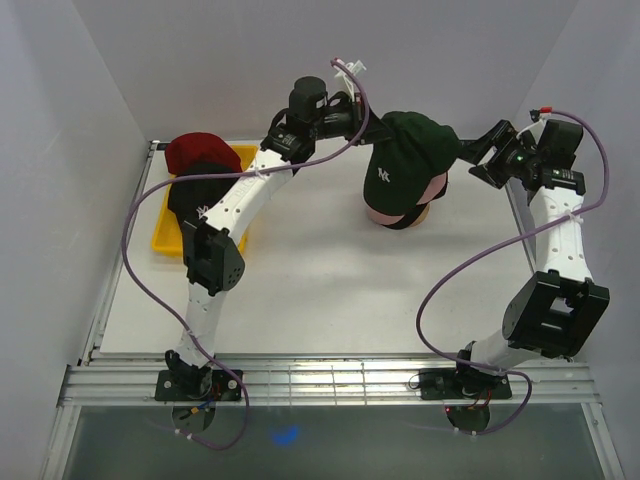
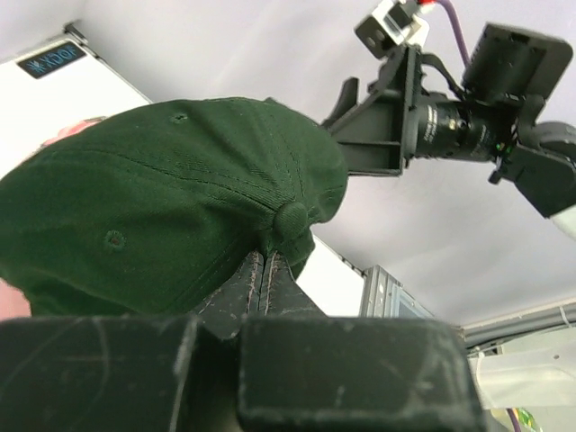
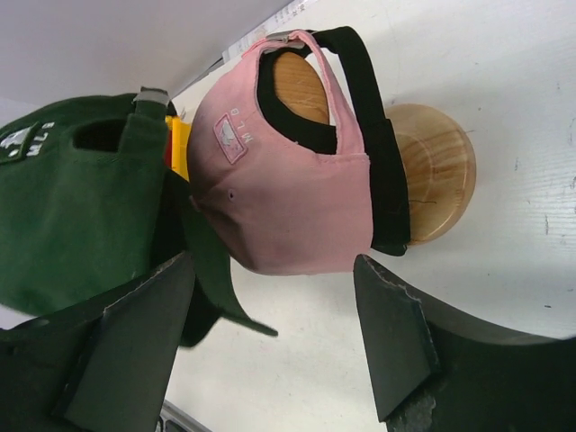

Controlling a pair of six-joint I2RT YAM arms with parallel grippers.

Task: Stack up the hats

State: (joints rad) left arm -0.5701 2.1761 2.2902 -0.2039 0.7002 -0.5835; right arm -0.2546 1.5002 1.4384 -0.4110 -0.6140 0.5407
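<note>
Sitting at the far left, the red cap (image 1: 195,152) rests at the back of the yellow tray (image 1: 165,238), with something dark under it that the left arm partly hides. The left gripper (image 1: 358,128) reaches across to the middle of the table (image 1: 330,290). In its wrist view the fingers (image 2: 247,288) are pressed together, pinching the green cap (image 2: 162,207) at the crown, just beside the top button. That cap (image 1: 415,150) is held up off the table, its white logo (image 1: 383,177) turned toward the arms.

Directly under it sits the pink cap (image 1: 434,188), pulled over the wooden stand (image 3: 436,171), with a black band of fabric (image 3: 378,135) showing beneath its rim. From above, the green cap covers most of the pink one.

At the right, the right gripper (image 1: 470,155) hangs just beside the green cap's far edge. Its fingers (image 3: 135,342) are spread wide with nothing between them. Seen from that wrist, the pink cap (image 3: 288,198) lies straight ahead of the gap, and the green brim runs close past the left-hand finger; I cannot tell whether they touch.
</note>
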